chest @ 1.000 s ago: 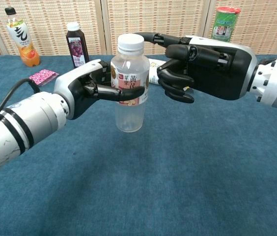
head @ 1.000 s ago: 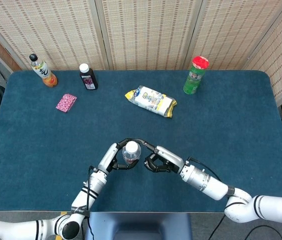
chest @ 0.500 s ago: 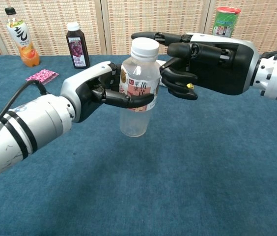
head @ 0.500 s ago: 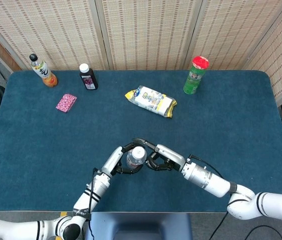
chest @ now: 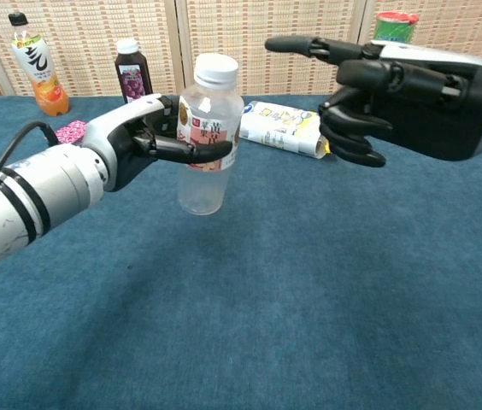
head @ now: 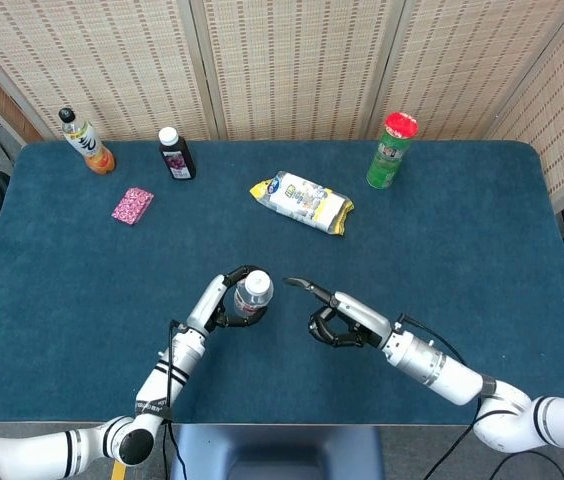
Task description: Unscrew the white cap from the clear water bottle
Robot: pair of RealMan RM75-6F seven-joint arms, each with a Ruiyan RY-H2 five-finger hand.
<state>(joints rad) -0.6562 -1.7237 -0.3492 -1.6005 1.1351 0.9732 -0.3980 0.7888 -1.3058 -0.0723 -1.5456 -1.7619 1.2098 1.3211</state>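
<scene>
The clear water bottle (chest: 206,162) with a red-and-white label is held in the air above the table's front, leaning slightly, and its white cap (chest: 216,67) is on. My left hand (chest: 143,141) grips the bottle around the label from the left. In the head view the bottle (head: 253,297) and cap (head: 257,283) sit beside the left hand (head: 218,303). My right hand (chest: 399,85) hovers to the right of the bottle, apart from it, with one finger stretched toward the cap and the others curled in on nothing. The head view shows the right hand (head: 338,319) a short gap from the bottle.
Along the far edge stand an orange drink bottle (head: 87,142), a dark juice bottle (head: 175,153) and a green can with a red lid (head: 392,150). A pink packet (head: 132,205) and a snack bag (head: 302,201) lie on the blue tabletop (head: 462,250).
My right hand has come off the cap and drawn back to the right. The left hand has carried the bottle to the left, so a gap now separates the hands.
</scene>
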